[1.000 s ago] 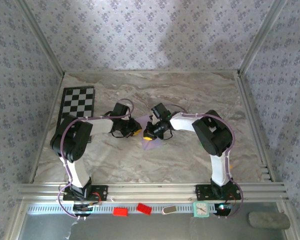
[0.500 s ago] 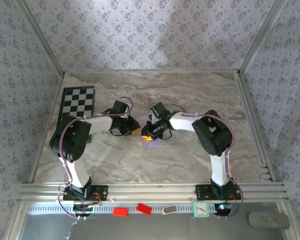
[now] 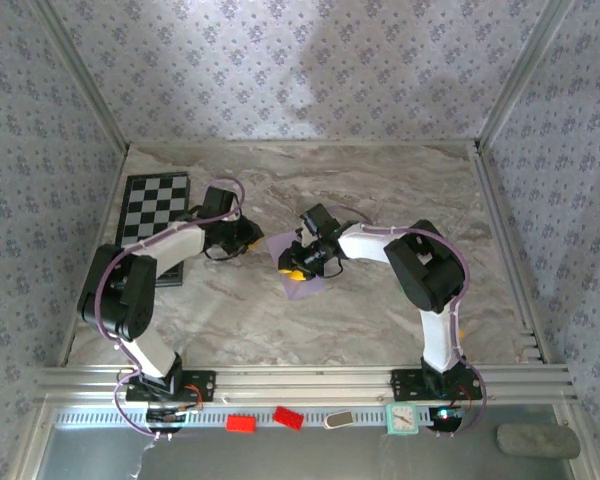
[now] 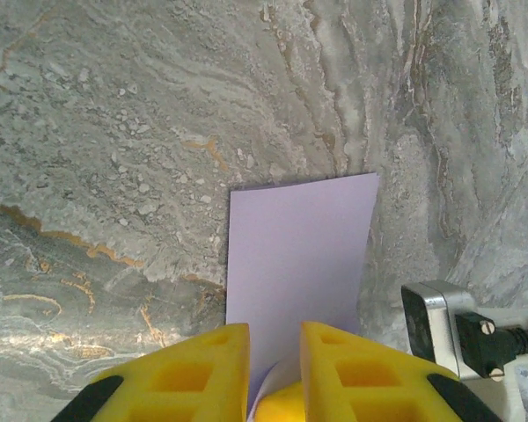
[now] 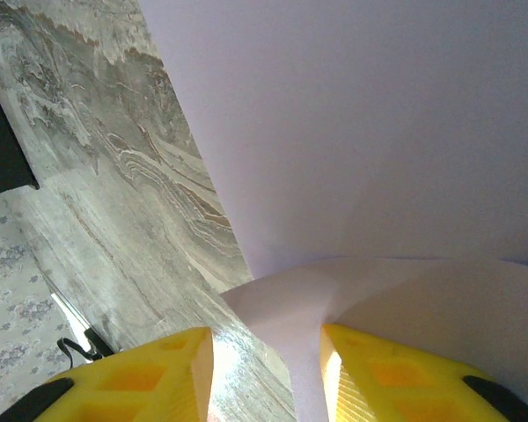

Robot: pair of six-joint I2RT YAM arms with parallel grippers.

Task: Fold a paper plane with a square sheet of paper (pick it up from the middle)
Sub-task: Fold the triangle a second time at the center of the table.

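The square sheet of paper [image 3: 308,285] lies pale lilac on the marble table, partly under my right gripper [image 3: 296,268]. In the right wrist view the paper [image 5: 361,132] spreads ahead, and a raised curl of it stands between the jaws of the right gripper [image 5: 266,360], against the right-hand finger. Those jaws are apart. My left gripper [image 3: 248,237] sits just left of the sheet. In the left wrist view the paper [image 4: 299,246] stretches ahead as a long strip, and the left gripper [image 4: 275,352] is open by a narrow gap with the paper showing through.
A black-and-white checkerboard [image 3: 155,205] lies at the back left, close to the left arm. A silver part of the right arm [image 4: 440,316] sits beside the paper. Red blocks [image 3: 242,423], a small clock [image 3: 402,418] and a grey pad [image 3: 536,440] rest below the front rail.
The left arm has swung back and to the left, toward the checkerboard, uncovering the paper's left corner. The right gripper has stayed on the paper.
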